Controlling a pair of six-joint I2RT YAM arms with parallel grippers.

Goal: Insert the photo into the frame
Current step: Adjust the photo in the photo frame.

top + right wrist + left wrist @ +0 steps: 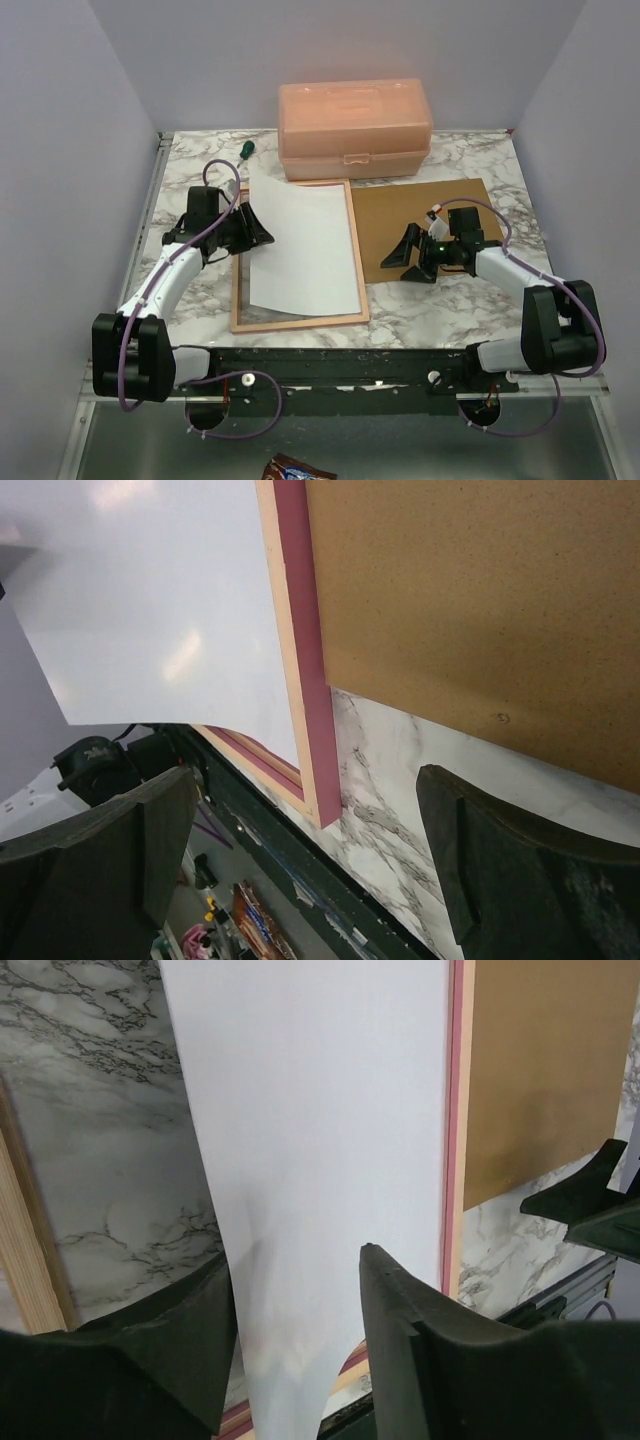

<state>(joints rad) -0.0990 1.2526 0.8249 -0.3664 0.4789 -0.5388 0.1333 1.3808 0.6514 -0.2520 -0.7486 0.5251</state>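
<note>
The photo [300, 250] lies white side up, slightly skewed, inside the frame [300, 322], whose pink and pale-wood rails show round it. Its top left corner sticks out over the frame's far rail. My left gripper [252, 228] is at the photo's left edge. In the left wrist view the photo [320, 1110] runs up between the two dark fingers [400, 1350], which stand apart; this left gripper [295, 1305] is open. My right gripper [405, 255] hovers open to the right of the frame. In the right wrist view the right gripper [300, 850] is beside the frame's [300, 630] right rail.
A brown backing board [440, 225] lies flat to the right of the frame, under the right arm. A peach plastic box [355, 128] stands at the back, with a green-handled screwdriver [244, 150] to its left. Grey walls close in both sides.
</note>
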